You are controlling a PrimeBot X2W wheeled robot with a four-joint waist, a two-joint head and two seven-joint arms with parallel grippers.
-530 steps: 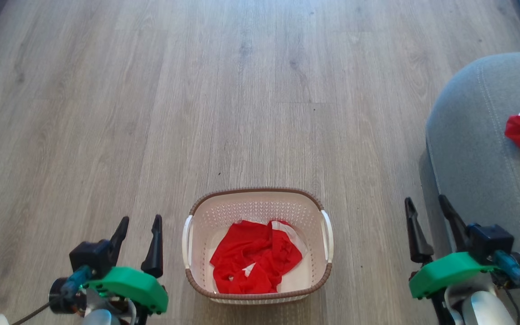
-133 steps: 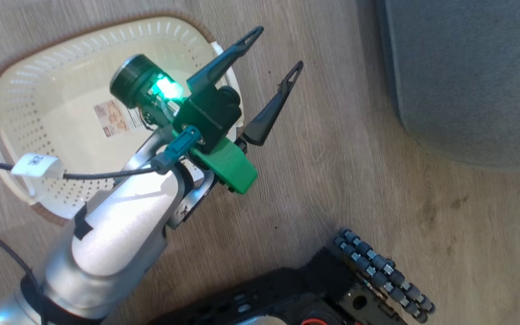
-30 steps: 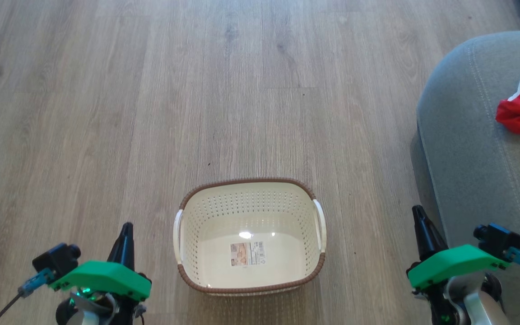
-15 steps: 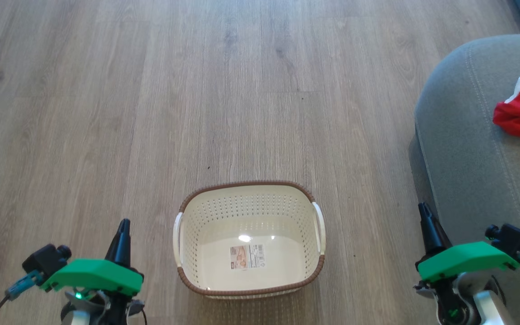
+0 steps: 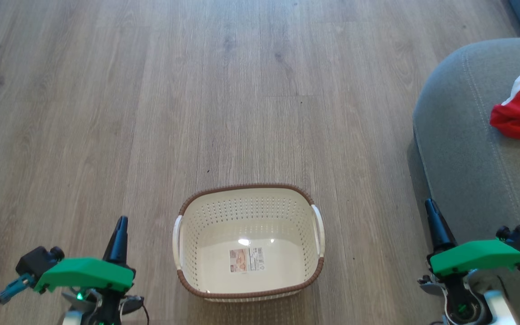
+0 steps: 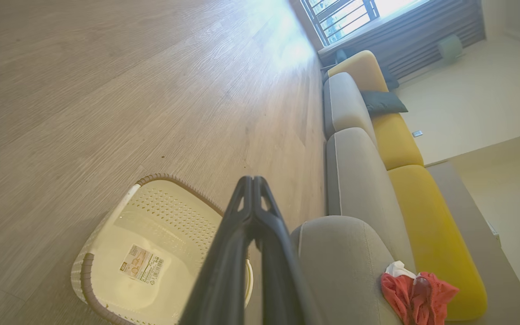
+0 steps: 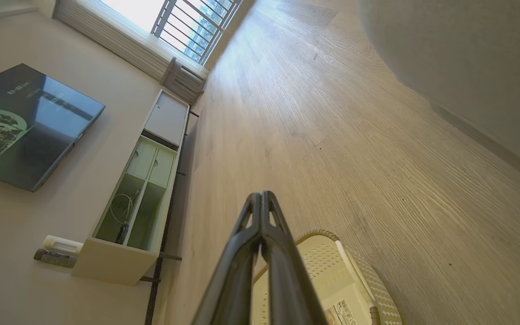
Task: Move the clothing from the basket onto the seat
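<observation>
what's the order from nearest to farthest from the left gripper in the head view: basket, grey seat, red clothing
1. basket: just to the right of the left gripper, in the lower middle of the view.
2. seat: far right, well beyond the basket.
3. clothing: lying on the seat at the right edge of the view, past the seat's near edge.

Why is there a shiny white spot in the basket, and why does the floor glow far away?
Head view: light glints off the basket bottom, above its label. Left wrist view: window daylight washes out the far floor. Right wrist view: same glare by the window.
</observation>
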